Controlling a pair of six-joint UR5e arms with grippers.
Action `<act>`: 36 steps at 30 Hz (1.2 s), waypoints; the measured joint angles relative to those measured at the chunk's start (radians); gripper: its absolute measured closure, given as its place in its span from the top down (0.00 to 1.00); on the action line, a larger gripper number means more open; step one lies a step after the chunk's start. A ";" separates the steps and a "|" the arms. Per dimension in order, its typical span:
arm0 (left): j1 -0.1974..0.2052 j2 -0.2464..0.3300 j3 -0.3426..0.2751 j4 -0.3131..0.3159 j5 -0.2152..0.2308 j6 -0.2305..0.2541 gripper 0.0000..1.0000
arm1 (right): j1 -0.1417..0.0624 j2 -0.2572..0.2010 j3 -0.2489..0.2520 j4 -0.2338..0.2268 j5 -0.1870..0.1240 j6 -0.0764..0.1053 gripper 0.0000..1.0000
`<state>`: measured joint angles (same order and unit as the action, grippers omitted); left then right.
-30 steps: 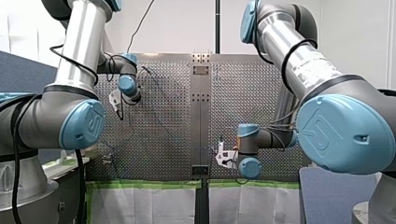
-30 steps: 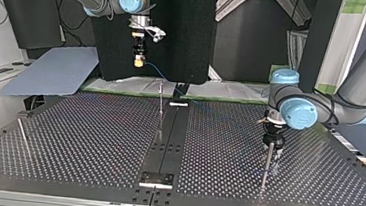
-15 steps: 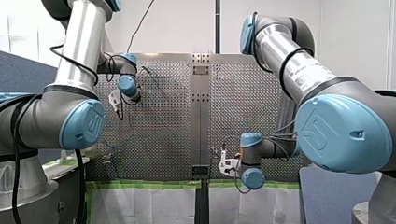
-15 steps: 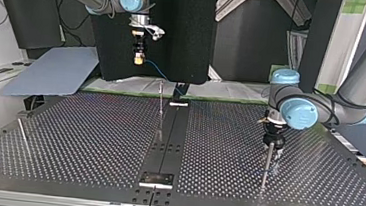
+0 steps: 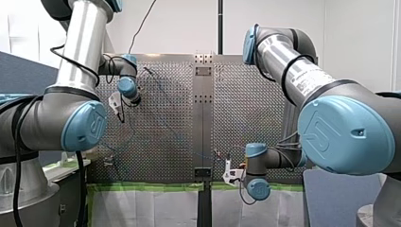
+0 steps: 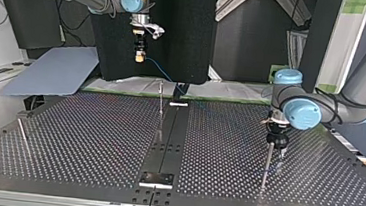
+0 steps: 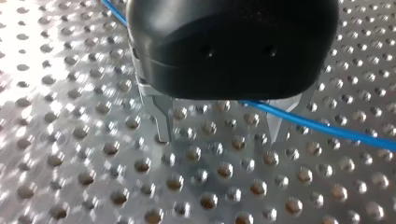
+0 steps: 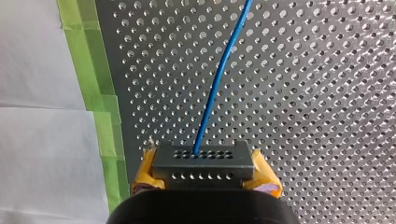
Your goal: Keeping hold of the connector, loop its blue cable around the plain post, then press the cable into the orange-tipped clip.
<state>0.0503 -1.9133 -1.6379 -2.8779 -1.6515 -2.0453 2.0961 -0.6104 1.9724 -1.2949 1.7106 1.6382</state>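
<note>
Connector (image 8: pixel 204 161), a dark block with rows of holes, sat pinched between the yellow pads (image 8: pixel 145 171) of my right gripper (image 8: pixel 204 173), raised above the perforated table (image 6: pixel 93 135) near its edge. Its blue cable (image 8: pixel 219 79) ran out over the table. My left gripper (image 7: pixel 219 126) hung low over the table, metal fingers (image 7: pixel 163 122) spread, with the cable crossing just beside them.

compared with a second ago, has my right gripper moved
Yes. In the top view my right gripper has risen slightly against the black panel behind it; the front view shows it nearer the green tape.
</note>
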 joint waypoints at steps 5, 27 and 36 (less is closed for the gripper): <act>0.023 0.001 -0.008 -0.010 0.003 -0.045 0.99 | -0.001 0.000 0.000 0.006 0.000 0.000 0.00; 0.095 0.065 -0.084 0.063 0.149 -0.251 0.99 | -0.004 0.000 -0.016 0.045 0.000 -0.005 0.00; 0.085 0.131 -0.105 0.006 0.154 -0.276 0.99 | -0.004 0.000 -0.017 0.049 0.000 -0.004 0.00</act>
<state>0.1348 -1.7823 -1.7428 -2.8718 -1.4973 -2.3212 2.0917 -0.6100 1.9553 -1.2461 1.7106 1.6345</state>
